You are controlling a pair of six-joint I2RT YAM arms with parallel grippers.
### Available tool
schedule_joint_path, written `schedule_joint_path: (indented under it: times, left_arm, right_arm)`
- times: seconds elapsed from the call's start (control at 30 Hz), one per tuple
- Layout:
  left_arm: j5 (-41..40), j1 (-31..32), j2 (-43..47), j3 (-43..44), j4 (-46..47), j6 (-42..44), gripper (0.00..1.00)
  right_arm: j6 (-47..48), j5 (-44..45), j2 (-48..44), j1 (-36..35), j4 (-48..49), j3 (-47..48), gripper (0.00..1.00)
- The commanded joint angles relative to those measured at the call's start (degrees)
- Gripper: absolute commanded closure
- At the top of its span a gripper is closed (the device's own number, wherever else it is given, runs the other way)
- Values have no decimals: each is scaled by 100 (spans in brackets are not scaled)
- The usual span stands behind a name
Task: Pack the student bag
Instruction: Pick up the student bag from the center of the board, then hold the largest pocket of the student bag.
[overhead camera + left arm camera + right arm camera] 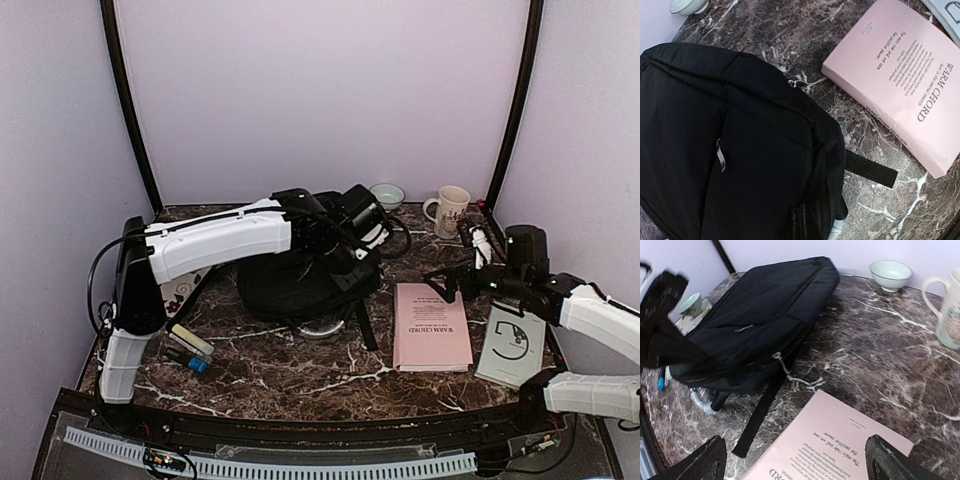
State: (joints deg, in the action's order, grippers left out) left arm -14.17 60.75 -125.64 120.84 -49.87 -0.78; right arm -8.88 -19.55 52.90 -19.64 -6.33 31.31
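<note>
The student bag [290, 290] is a big black backpack lying on the marble table left of centre; it also shows in the right wrist view [760, 315]. My left gripper [350, 262] is at its right end. In the left wrist view the bag's fabric [740, 150] covers the fingers, and it looks pinched and raised. A black strap [870, 170] and a silvery loop [702, 401] stick out underneath. My right gripper [797, 462] is wide open and empty, hovering over a pink book [840, 445] to the right of the bag.
A grey book [512, 345] lies right of the pink book [432, 325]. A mug [450, 210] and a pale bowl [387, 195] stand at the back. Markers [190, 348] lie at the front left, by a patterned dish [185, 290].
</note>
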Motion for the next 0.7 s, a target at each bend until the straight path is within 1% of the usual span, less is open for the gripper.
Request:
schedule_joint_path:
  times: [0.0, 0.1, 0.17, 0.33, 0.43, 0.57, 0.67]
  left_arm:
    - [-68, -63, 667, -174, 12, -347, 100]
    - [12, -89, 975, -504, 145, -421, 100]
    - [60, -97, 1200, -812, 299, -444, 100]
    - [248, -107, 1742, -1539, 669, -510, 100]
    - [415, -108, 1980, -1851, 792, -556, 100]
    - [533, -107, 2169, -2038, 855, -635, 100]
    - [539, -107, 2293, -2151, 906, -712, 100]
  right_arm:
    - [968, -353, 324, -481, 1024, -143, 3]
    - [1613, -466, 806, -694, 1150, -48, 6]
    - [1918, -477, 1134, -770, 1232, 48, 10]
    - [2155, -601, 1699, -872, 1979, 101, 16]
    - [2355, -743, 1998, -939, 2221, 207, 19]
    - [2546, -975, 2401, -1064, 2370, 434, 27]
    - [2629, -899, 2620, -1246, 2530, 583, 30]
